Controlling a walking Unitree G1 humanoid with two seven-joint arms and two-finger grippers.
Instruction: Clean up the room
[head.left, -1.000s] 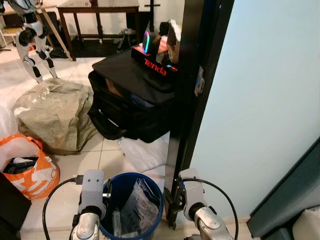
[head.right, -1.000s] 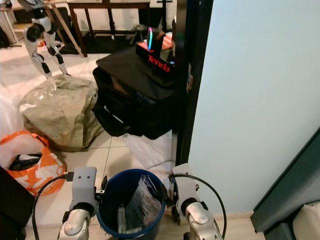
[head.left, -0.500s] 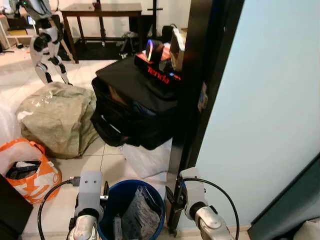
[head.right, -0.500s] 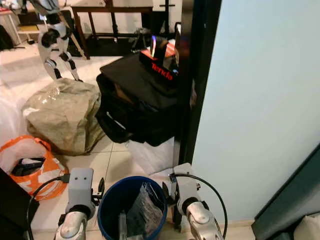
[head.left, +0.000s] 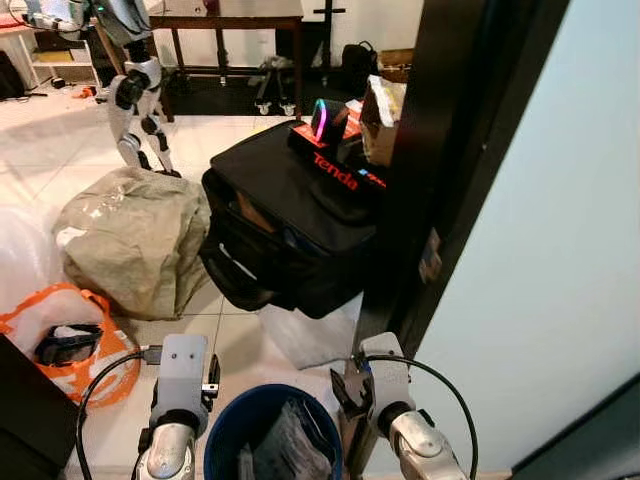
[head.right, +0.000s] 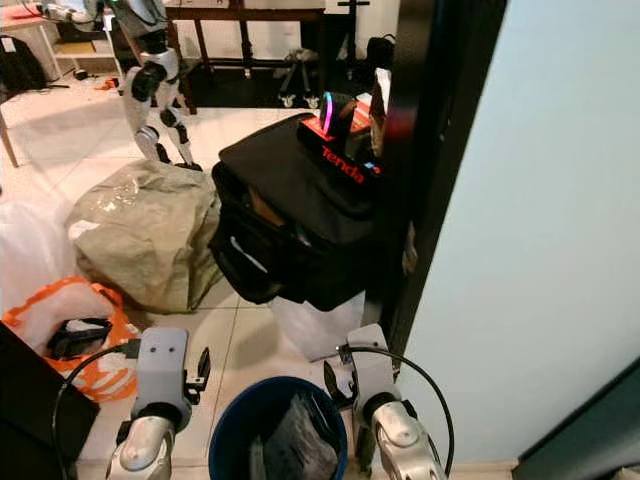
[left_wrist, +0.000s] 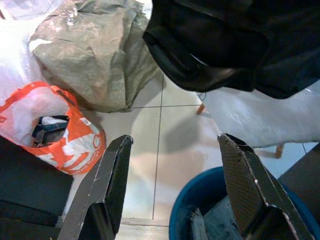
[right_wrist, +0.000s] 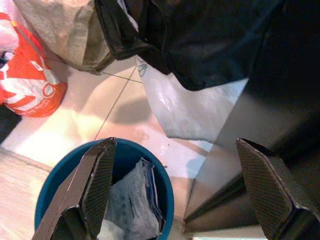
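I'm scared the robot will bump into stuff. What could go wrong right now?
The black door frame stands close beside the right gripper, so that arm might knock it. The blue bin sits right between both arms; a step forward could tip it. The black bag, grey sack and orange bag crowd the floor ahead and could trip it.

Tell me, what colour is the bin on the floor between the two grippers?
The bin is blue, clearest in the right wrist view.
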